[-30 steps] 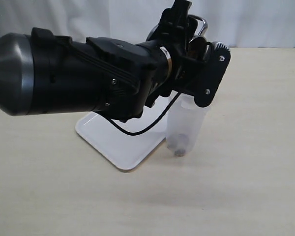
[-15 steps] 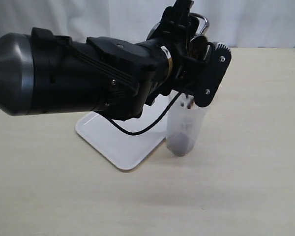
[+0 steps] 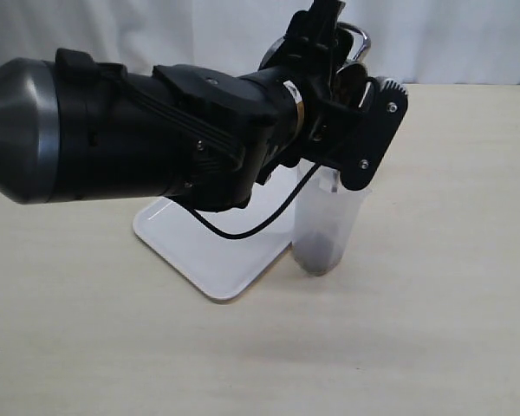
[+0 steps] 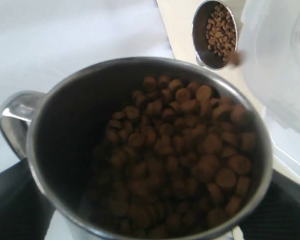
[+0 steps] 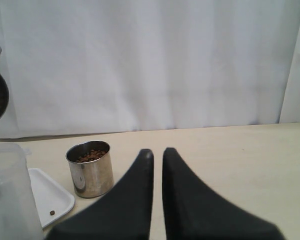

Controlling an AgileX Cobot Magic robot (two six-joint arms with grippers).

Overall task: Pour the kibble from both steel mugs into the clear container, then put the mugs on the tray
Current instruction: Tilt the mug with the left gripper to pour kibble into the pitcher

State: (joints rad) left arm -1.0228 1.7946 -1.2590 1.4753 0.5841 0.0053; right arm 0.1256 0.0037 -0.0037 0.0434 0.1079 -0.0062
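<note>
Small brown kibble pellets fill the short shiny steel mug pinched between the left jaws, above the tall frosted clear plastic container. Best tip slowly, lip centred over the rim below the jaws. The right jaws sit pressed together.

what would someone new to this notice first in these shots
A big black arm fills the left and middle of the exterior view, reaching over the clear container, which has a dark layer of pellets at its bottom. The left wrist view is almost all the held mug, loaded with brown kibble. A second mug, also full, stands on the table next to the white tray.
</note>
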